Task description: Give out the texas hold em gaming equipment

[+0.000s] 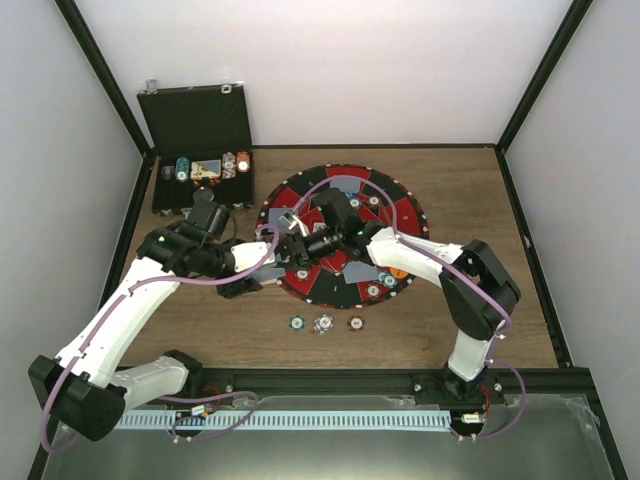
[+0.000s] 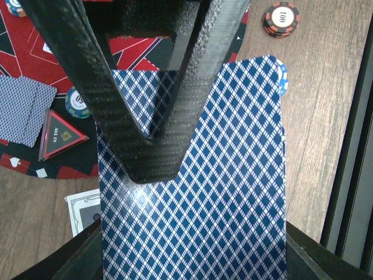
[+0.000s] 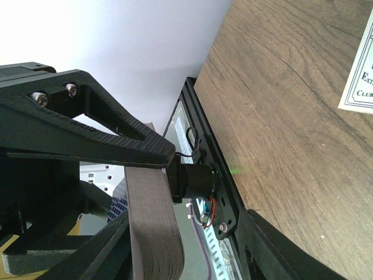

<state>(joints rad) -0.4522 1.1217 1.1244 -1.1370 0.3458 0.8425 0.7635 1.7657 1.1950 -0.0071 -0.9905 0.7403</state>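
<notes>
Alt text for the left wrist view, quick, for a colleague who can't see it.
The left gripper is shut on blue diamond-backed playing cards that fill the lower frame. Behind, upper left, the red-and-black mat carries more cards and a green chip; an orange chip stack sits on the wooden table upper right.

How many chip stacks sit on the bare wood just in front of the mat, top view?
3, in a row: left stack, middle stack, right stack. The arms may hide more.
</notes>
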